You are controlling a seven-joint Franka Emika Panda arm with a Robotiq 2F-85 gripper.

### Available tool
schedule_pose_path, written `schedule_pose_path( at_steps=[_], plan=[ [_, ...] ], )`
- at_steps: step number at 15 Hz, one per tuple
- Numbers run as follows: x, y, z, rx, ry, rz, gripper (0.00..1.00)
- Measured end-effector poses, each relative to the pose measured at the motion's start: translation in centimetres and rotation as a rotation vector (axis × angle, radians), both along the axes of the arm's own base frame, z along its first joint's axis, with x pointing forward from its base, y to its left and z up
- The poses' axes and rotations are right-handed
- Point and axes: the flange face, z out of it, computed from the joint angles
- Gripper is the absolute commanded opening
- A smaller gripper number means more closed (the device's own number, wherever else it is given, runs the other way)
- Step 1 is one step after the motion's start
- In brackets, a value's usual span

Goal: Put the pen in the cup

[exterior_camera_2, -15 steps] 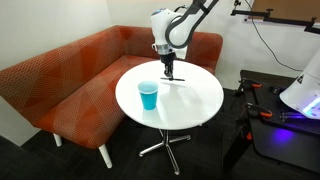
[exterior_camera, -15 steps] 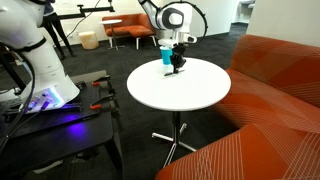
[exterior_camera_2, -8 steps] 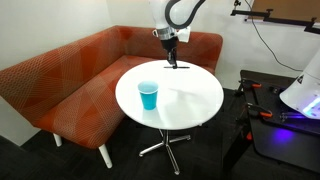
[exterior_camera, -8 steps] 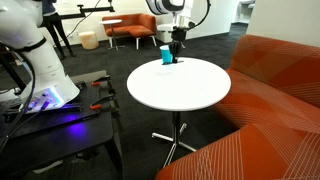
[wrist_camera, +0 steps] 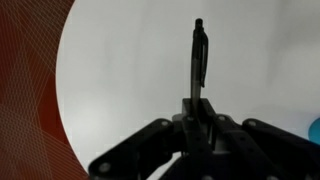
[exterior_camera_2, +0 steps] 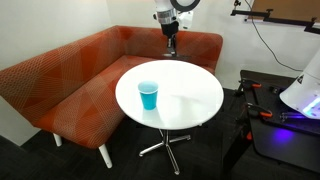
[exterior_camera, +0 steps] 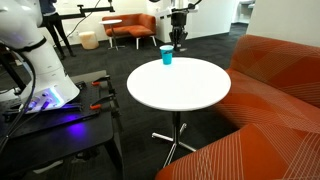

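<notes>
the tool (exterior_camera_2: 171, 42), clamped on the pen (wrist_camera: 199, 58), has risen high off the round white counter (exterior_camera_2: 190, 100). the blue cup (exterior_camera_2: 148, 96) stands apart, toward the counter's edge, so the carry across likely comes next.

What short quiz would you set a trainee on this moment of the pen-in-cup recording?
1. True or false: the pen lies flat on the table.
2. How does the cup sit on the table? A: on its side. B: upright, mouth up. C: upside down.
3. Fill in: the gripper, raised above the table's far edge, is shut on the ____.

Key: 1 false, since the pen is held in the air; 2 B; 3 pen.
</notes>
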Motion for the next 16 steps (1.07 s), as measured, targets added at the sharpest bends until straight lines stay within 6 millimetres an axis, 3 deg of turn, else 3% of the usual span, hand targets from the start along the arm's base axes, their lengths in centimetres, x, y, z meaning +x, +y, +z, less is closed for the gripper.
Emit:
schedule_pose_path(
  at_steps=[5, 6, 7, 10, 11, 16],
  plan=[
    [-0.4, 0.1, 2.7, 0.017, -0.056, -0.008, 0.03],
    [-0.5, 0.1, 3.0, 0.027, -0.060, -0.010, 0.10],
    [-0.6, 0.2, 3.2, 0.030, -0.062, -0.007, 0.10],
    [-0.8, 0.3, 3.5, 0.030, -0.064, -0.006, 0.10],
    [-0.8, 0.3, 3.5, 0.030, -0.064, -0.006, 0.03],
    [-0.6, 0.7, 3.1, 0.049, -0.080, -0.011, 0.03]
  ],
)
